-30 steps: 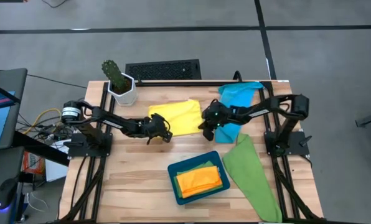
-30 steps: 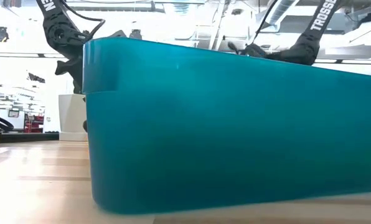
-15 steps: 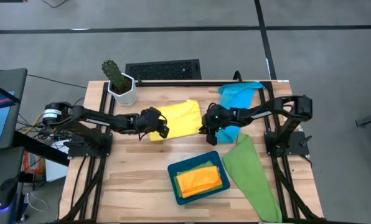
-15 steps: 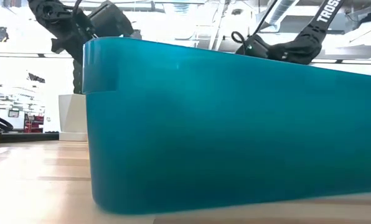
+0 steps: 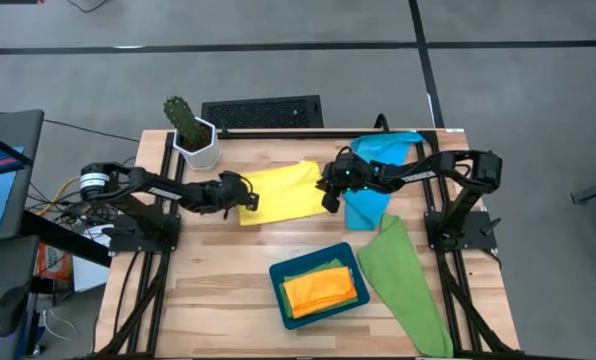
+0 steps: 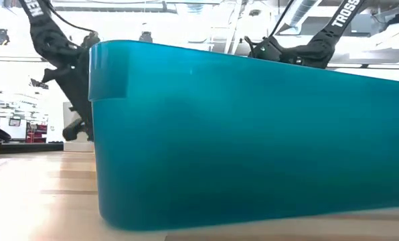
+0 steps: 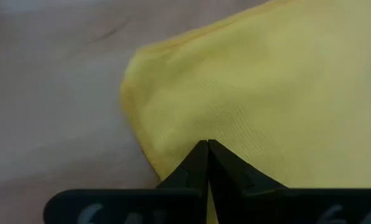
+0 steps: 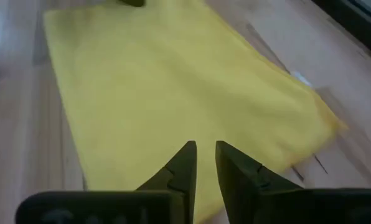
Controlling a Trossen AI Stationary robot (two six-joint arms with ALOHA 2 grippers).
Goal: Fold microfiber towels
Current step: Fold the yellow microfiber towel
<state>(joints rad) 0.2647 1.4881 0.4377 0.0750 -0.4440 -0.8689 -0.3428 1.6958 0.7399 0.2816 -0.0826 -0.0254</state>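
Bench: light wooden top, both dark arms reaching in toward its middle from either side.
Yellow towel: lies spread flat on the bench, back of centre, between the two claws; one layer visible, edges slightly uneven.
Left claw: at the yellow towel's left edge, near its front corner. In the left wrist view the fingertips meet with yellow cloth flat beneath them, so it is shut but not gripping the yellow towel.
Right claw: at the yellow towel's right edge, low over the bench. In the right wrist view the fingers stand nearly together with a narrow gap, yellow cloth showing under and beyond them; not gripping, slightly parted.
Blue towel: bunched at the bench's back right, partly under the right arm, just beside the yellow towel.
Green towel: long loose shape on the right side of the bench, running toward the front right edge.
Tray: dark teal, rectangular, front of centre; fills most of the low view.
Orange towel: folded, lying in the tray on top of a second green towel, whose edge shows along the back.
Potted cactus: white pot, back left corner of the bench.
Dark grille: at the back edge, behind the yellow towel.
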